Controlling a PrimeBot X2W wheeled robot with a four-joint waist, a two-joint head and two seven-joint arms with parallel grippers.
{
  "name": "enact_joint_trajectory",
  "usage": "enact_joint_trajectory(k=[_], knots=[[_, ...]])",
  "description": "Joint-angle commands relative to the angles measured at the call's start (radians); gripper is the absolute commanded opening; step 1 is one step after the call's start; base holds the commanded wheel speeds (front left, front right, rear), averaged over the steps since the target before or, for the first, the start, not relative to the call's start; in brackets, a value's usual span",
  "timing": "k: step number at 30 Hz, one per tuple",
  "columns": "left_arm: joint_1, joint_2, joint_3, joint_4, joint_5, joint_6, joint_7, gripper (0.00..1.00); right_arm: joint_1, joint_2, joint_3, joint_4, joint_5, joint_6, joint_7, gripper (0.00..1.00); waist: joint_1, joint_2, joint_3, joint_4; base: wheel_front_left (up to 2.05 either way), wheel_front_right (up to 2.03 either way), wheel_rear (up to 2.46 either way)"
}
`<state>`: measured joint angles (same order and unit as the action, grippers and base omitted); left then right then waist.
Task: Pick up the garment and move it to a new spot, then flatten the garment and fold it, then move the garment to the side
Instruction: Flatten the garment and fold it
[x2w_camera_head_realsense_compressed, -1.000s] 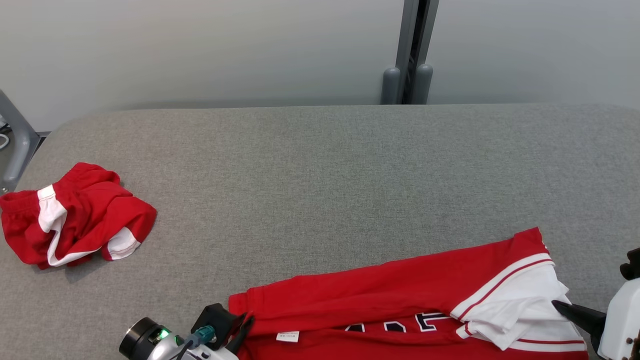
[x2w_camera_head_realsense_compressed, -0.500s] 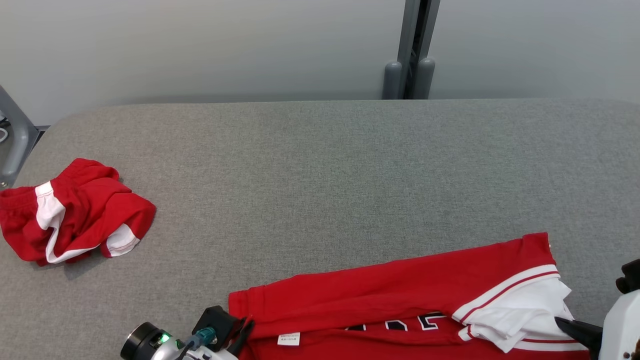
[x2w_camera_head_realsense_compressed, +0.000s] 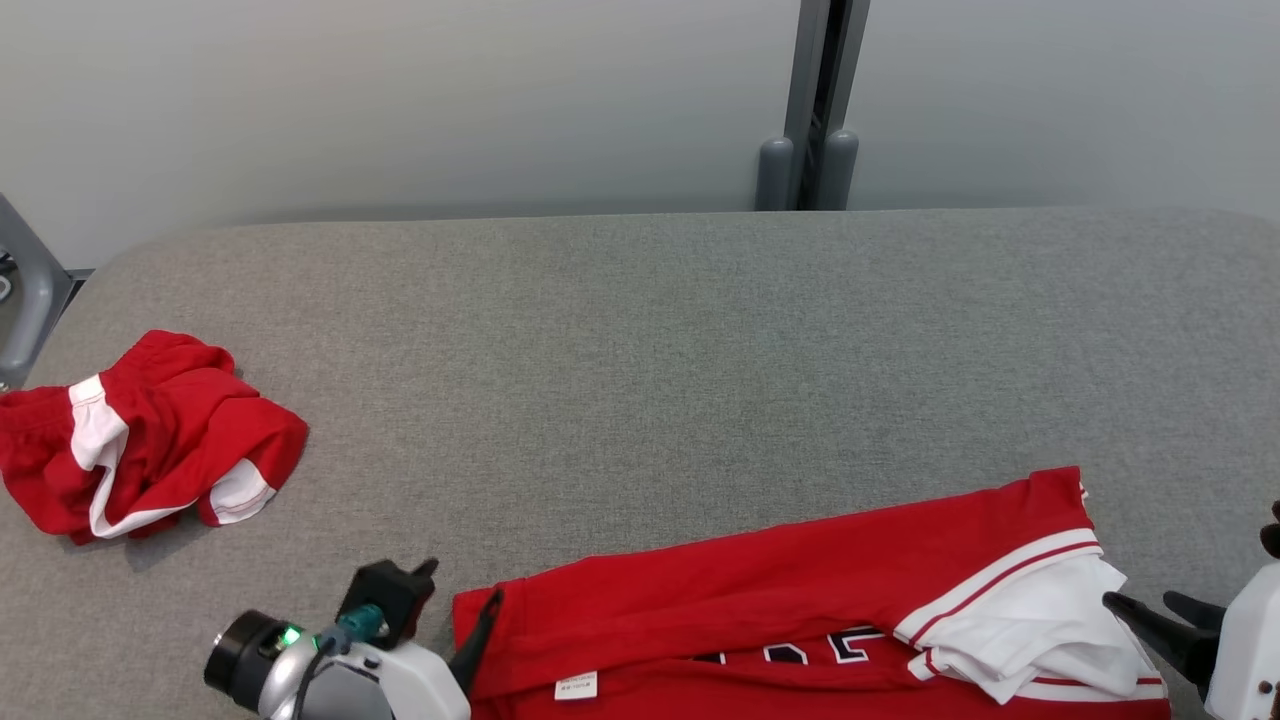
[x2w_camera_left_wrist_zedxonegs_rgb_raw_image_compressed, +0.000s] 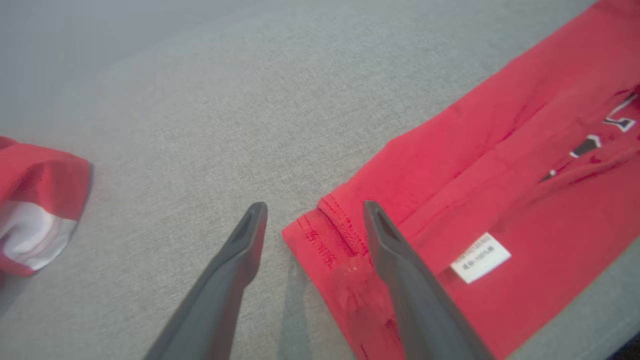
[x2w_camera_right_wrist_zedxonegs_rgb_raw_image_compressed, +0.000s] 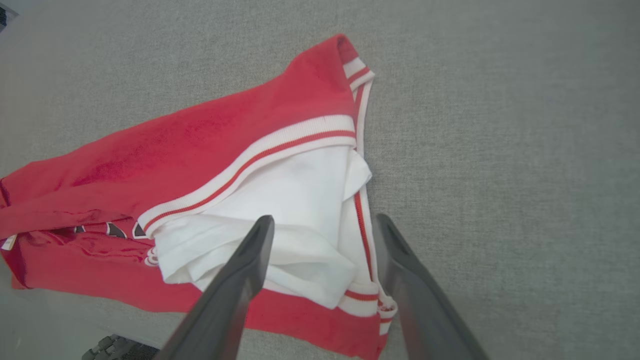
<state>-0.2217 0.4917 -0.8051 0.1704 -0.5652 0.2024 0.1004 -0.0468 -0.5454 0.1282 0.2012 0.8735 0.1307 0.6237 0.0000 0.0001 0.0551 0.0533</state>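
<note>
Nearest, at 7 o'clock in the head view, the left gripper (x2w_camera_left_wrist_zedxonegs_rgb_raw_image_compressed: 315, 207) has its fingers (x2w_camera_left_wrist_zedxonegs_rgb_raw_image_compressed: 232, 272) spread wide and empty over the hem corner of the folded red garment (x2w_camera_head_realsense_compressed: 780, 590). At 4 o'clock the right gripper (x2w_camera_right_wrist_zedxonegs_rgb_raw_image_compressed: 325, 219) is equally wide, gripping nothing, above the white sleeve (x2w_camera_right_wrist_zedxonegs_rgb_raw_image_compressed: 300, 200). The garment lies at 5 o'clock on the grey counter (x2w_camera_head_realsense_compressed: 640, 350), crumpled red shorts (x2w_camera_head_realsense_compressed: 150, 440) sit farther off at 9 o'clock, and a grey post (x2w_camera_head_realsense_compressed: 815, 100) rises at 12.

- I see a plain pale grey wall (x2w_camera_head_realsense_compressed: 400, 100) across the back, evenly lit.
- A grey vertical metal post (x2w_camera_head_realsense_compressed: 822, 60) stands against it, with two rounded grey cylinders (x2w_camera_head_realsense_compressed: 775, 172) at its foot.
- The broad table covered in grey woven fabric (x2w_camera_head_realsense_compressed: 650, 350) spans my view.
- A bent grey metal frame bar (x2w_camera_head_realsense_compressed: 28, 310) sits at its left end.
</note>
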Motion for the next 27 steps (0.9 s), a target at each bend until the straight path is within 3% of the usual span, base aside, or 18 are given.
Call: enact_joint_trajectory(k=[1, 5, 9, 16, 20, 24, 27], knots=[[-0.021, 0.000, 0.021, -0.012, -0.005, 0.019, -0.021, 1.00, 0.012, 0.010, -0.020, -0.013, -0.020, 0.000, -0.014, 1.00, 0.0000, -0.0001, -0.002, -0.002, 0.00, 0.00, 0.00], [-0.033, -0.028, 0.088, -0.043, -0.026, 0.068, -0.100, 1.00, 0.011, 0.049, -0.078, -0.068, -0.098, 0.000, -0.081, 1.00, 0.0000, -0.0001, -0.001, -0.010, 0.00, 0.00, 0.00], [-0.009, -0.100, 0.183, -0.061, -0.120, 0.089, -0.195, 1.00, 0.002, 0.108, -0.133, -0.108, -0.170, 0.000, -0.254, 1.00, 0.0000, -0.0001, 0.000, -0.019, 0.00, 0.00, 0.00], [0.011, -0.183, 0.228, -0.030, -0.115, 0.064, -0.346, 1.00, 0.022, 0.166, -0.119, -0.092, -0.332, 0.000, -0.599, 1.00, 0.0000, -0.0001, 0.006, -0.036, 0.00, 0.00, 0.00], [0.023, -0.219, 0.278, -0.028, -0.058, 0.062, -0.365, 1.00, 0.027, 0.173, -0.105, -0.051, -0.403, 0.000, -0.705, 1.00, 0.0000, -0.0001, 0.013, -0.043, 0.00, 0.00, 0.00], [0.070, -0.260, 0.351, -0.090, 0.171, 0.094, -0.365, 1.00, 0.020, 0.218, -0.104, 0.000, -0.442, 0.000, -0.818, 1.00, 0.0000, -0.0001, 0.022, -0.048, 0.00, 0.00, 0.00], [0.120, -0.325, 0.413, -0.135, 0.253, 0.102, -0.366, 1.00, 0.017, 0.235, -0.101, 0.020, -0.494, 0.000, -0.869, 1.00, 0.0000, -0.0001, 0.025, -0.049, 0.00, 0.00, 0.00]])
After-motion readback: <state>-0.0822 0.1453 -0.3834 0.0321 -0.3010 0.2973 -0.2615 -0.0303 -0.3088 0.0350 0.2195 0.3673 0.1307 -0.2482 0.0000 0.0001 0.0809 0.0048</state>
